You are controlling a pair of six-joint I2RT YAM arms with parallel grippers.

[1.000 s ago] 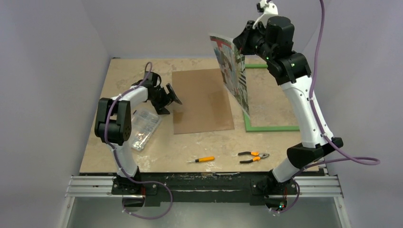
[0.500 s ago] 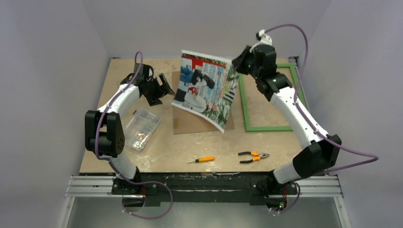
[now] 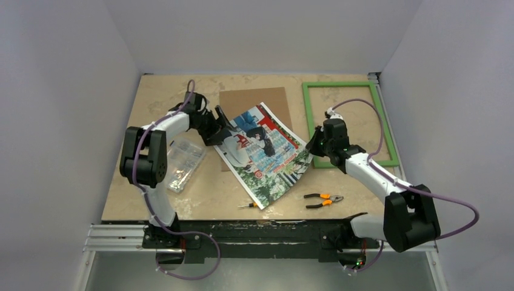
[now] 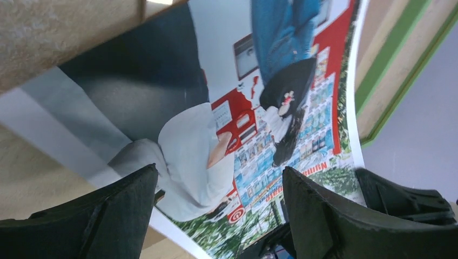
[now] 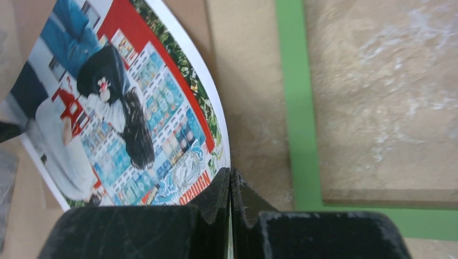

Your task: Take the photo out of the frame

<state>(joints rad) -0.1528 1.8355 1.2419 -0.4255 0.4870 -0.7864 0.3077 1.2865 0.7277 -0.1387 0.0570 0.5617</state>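
Photo (image 3: 267,154) now lower, edge in right gripper (image 5: 230,178)

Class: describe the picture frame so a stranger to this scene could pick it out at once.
Look to the far right corner of the beige table. The frame lies flat there, tabletop showing through it. Its narrow bright green border sets it apart from the brown board and the colourful photo to its left.

The white-and-black left arm (image 3: 166,124) bends at the elbow, its black two-finger left gripper (image 3: 218,124) spread wide. The white-and-black right arm (image 3: 370,173) stretches low, its black right gripper (image 3: 314,145) pinched tight on the colourful printed photo (image 3: 265,151), whose edge sits between its fingertips.
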